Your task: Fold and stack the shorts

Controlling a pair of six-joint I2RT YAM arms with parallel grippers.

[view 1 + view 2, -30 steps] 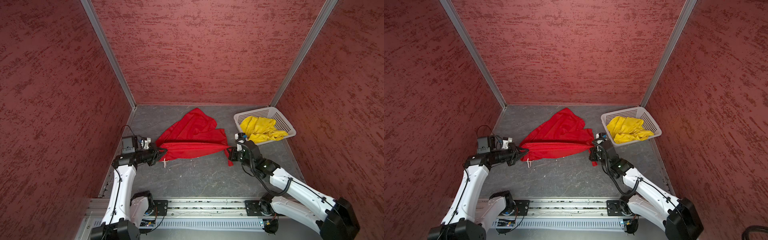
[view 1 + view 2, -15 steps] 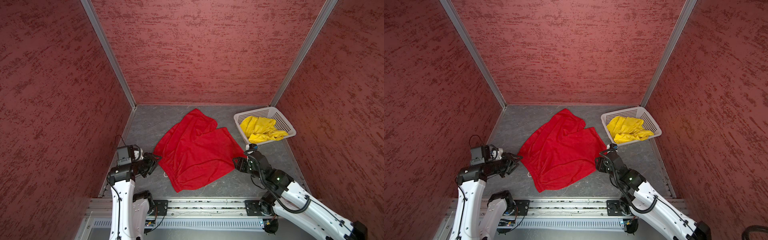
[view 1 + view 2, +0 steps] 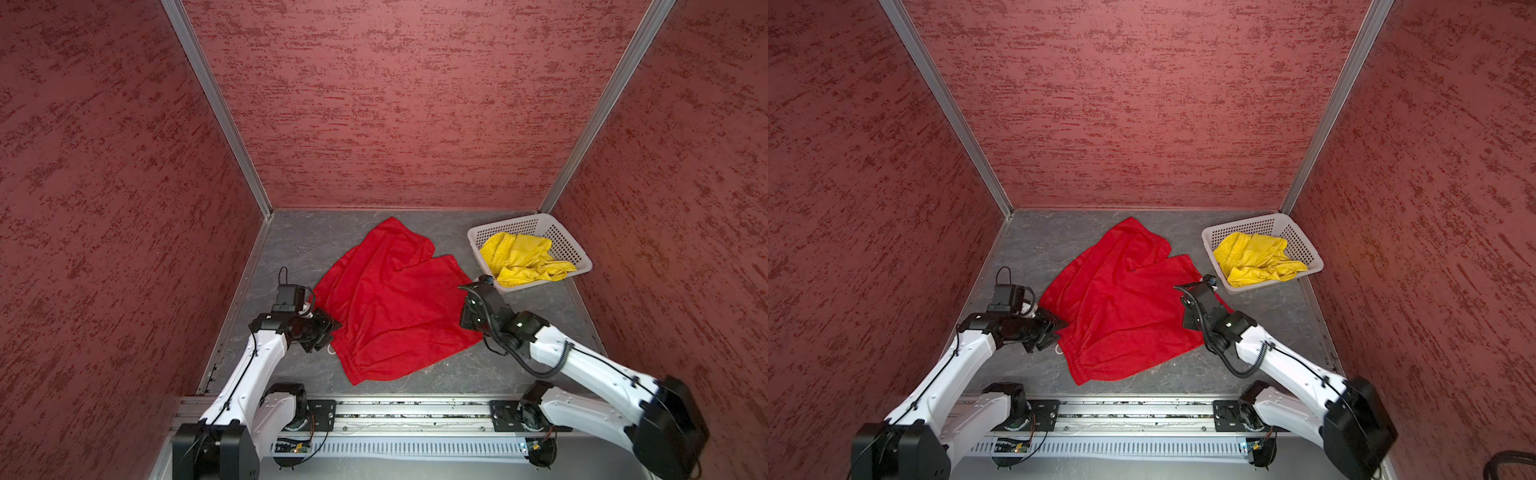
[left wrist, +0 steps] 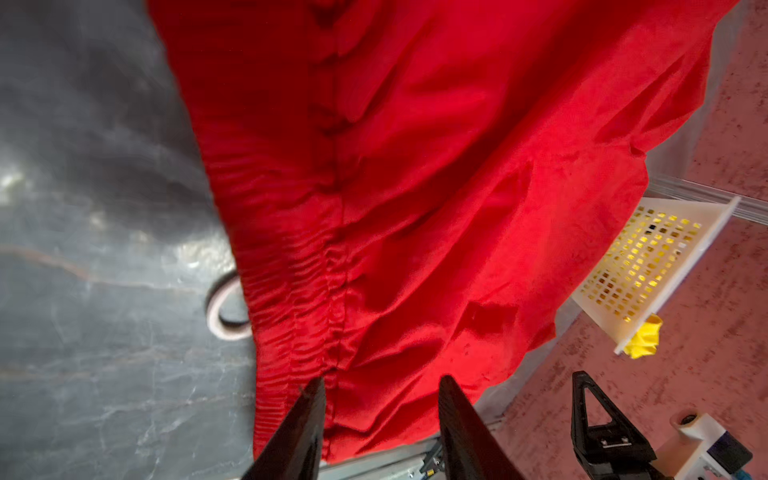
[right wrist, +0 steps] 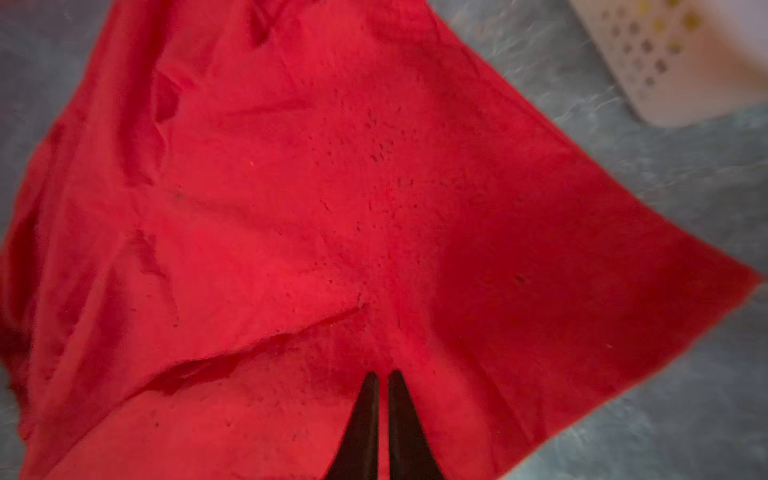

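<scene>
Red shorts (image 3: pixel 395 307): laid spread on desk (image 3: pixel 415 386), unfolded. Yellow shorts (image 3: pixel 519 257): kept in basket (image 3: pixel 536 226). Left claw (image 4: pixel 380 380) parted at waistband (image 4: pixel 291 291); right claw (image 5: pixel 383 374) closed, nothing gripped. First fold judged pending; an edge must be grasped next.

Two pairs — red shorts (image 3: pixel 395 307), yellow shorts (image 3: pixel 519 257) — one basket (image 3: pixel 569 245), two tools: left tool (image 4: pixel 380 380), right tool (image 5: pixel 383 374).

Top views look down; wrist views (close) share red shorts (image 4: pixel 415 187)
</scene>
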